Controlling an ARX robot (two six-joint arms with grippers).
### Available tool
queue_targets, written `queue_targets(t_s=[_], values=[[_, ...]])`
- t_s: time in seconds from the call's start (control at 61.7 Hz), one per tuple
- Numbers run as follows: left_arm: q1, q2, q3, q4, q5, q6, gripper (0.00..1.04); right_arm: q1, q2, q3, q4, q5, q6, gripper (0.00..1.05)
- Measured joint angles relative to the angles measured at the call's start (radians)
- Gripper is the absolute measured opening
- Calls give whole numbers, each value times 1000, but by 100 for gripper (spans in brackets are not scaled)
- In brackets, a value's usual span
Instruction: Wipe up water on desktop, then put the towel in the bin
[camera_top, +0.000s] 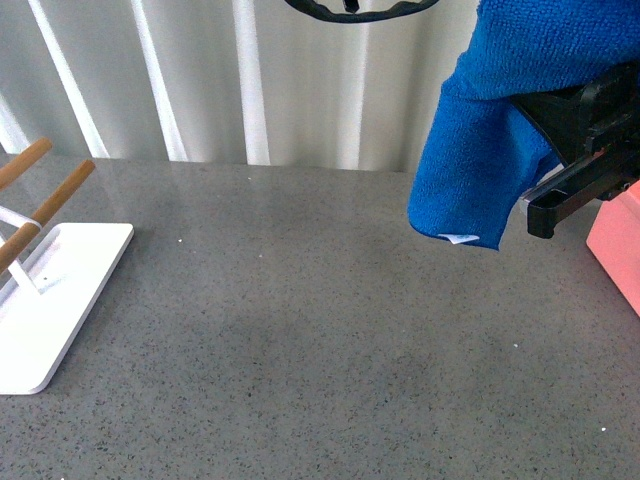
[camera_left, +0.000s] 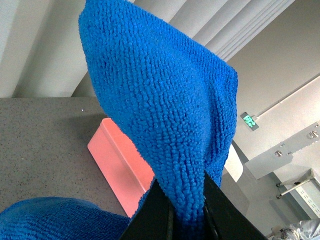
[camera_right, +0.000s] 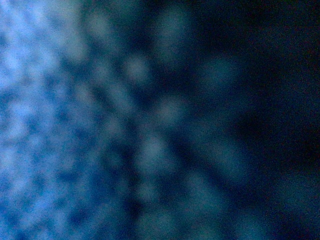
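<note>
Left wrist view: our left gripper (camera_left: 186, 202) clamps the towel (camera_left: 160, 100) (right gripper unseen, can't tell), so we'd centre over the bin (camera_left: 117, 156) before releasing.

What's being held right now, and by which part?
The blue towel, pinched at a bunched fold between the left gripper's jaws.

White ribbed wall panels (camera_top: 200, 80) fill the front view's top. Left wrist view, right: green lit sign (camera_left: 248, 120) on beige wall (camera_left: 280, 65).
</note>
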Motion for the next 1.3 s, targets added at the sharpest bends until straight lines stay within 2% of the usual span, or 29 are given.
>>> queue_targets(t_s=[0.243, 0.373, 0.47, 0.632, 0.843, 0.941, 1.022, 1.07, 1.103, 1.151, 1.232, 1.297], values=[[49, 11, 0, -30, 0, 28, 57, -19, -49, -5, -36, 11, 26, 4], [135, 42, -12, -35, 0, 35, 80, -33, -69, -29, -43, 2, 35, 4], [246, 64, -58, -37, -1, 54, 100, -53, -69, -40, -54, 10, 40, 4], [362, 58, -165, -24, 29, 117, 98, -81, -73, -42, -73, 19, 63, 4], [506, -32, -369, -27, 111, 285, 98, -111, -86, -55, -102, 26, 90, 4], [571, -98, -448, -35, 116, 348, 98, -125, -86, -61, -105, 26, 103, 4], [628, -174, -518, -46, 167, 396, 98, -132, -85, -63, -106, 30, 107, 4], [637, -210, -583, 50, 76, 443, 93, -134, -84, -64, -107, 31, 111, 4], [651, -246, -664, 217, -58, 491, 86, -133, -84, -64, -108, 34, 114, 4], [675, -291, -746, 360, -149, 526, 79, -132, -84, -64, -110, 33, 117, 4], [713, -383, -857, 500, -185, 556, 66, -129, -84, -64, -115, 32, 121, 4], [717, -442, -904, 521, -198, 570, 57, -128, -82, -64, -119, 39, 121, 4]])
